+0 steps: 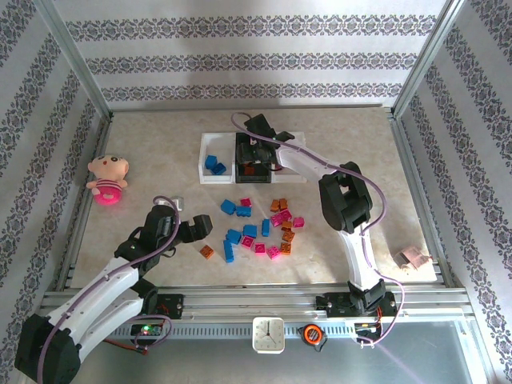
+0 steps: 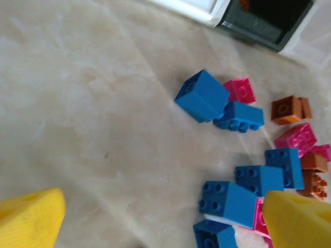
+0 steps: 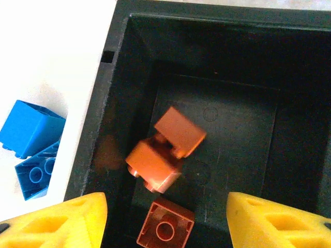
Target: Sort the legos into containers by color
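A: From above, how far along does the sorting look?

B: Early, I'd say. Most of the legos (image 1: 258, 228) lie mixed on the tabletop (image 1: 160, 144) between the arms. The containers stand in a row behind them. The left white bin (image 1: 204, 152) holds a few binned blue bricks (image 1: 214, 166), and the black bin (image 1: 250, 176) sits right against it. The right white bin (image 1: 290, 181) is largely covered by the right arm (image 1: 344, 200), which reaches out over the black one. The left arm (image 1: 152, 236) hangs low, just beside the pile's left edge. A pink doll (image 1: 108, 180) lies well apart and is no part of the job.

A: And the left wrist view?

B: The left fingers (image 2: 31, 217) are spread wide with nothing between them, over bare tabletop at the pile's edge. A loose blue brick (image 2: 230, 201) lies close to the right-hand finger. My guess is the spread is there to straddle the lone orange brick.

A: Why orange?

B: That arm sits nearest that brick, so that is only a judgement.

A: The right wrist view?

B: The right fingers (image 3: 67, 222) are wide too, gripping nothing, and hover over the black bin (image 3: 139, 62). Three orange bricks (image 3: 152, 165) lie on its floor, two of them touching, so this bin evidently takes orange. Blue shows next door in the white bin (image 3: 51, 51)
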Controlling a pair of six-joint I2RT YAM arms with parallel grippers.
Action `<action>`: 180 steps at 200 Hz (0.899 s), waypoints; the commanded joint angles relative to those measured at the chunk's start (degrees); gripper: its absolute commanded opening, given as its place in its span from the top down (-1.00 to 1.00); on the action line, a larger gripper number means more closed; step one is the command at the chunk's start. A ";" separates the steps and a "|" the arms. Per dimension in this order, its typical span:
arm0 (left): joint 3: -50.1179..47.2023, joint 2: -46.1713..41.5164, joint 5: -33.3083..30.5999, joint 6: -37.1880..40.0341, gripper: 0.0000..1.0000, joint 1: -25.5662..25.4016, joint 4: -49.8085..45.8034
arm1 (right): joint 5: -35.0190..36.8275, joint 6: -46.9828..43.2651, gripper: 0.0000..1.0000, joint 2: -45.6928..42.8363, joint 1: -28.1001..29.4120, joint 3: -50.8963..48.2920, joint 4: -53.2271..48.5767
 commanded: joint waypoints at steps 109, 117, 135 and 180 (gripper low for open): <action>6.01 18.18 -8.98 -3.05 -0.58 -18.75 -11.20 | -2.77 2.47 -0.28 -29.48 -1.41 -31.19 9.05; 6.37 20.49 -9.43 -2.58 -0.53 -18.80 -10.69 | -2.93 2.59 -0.28 -30.57 -1.49 -31.96 9.31; 6.90 24.20 -9.32 -1.59 -0.43 -18.88 -8.45 | -3.04 2.76 -0.28 -32.74 -1.51 -33.45 9.73; 8.34 26.73 -8.81 -1.25 -0.07 -19.76 -8.69 | -3.36 3.30 -0.28 -35.90 -2.99 -36.42 10.13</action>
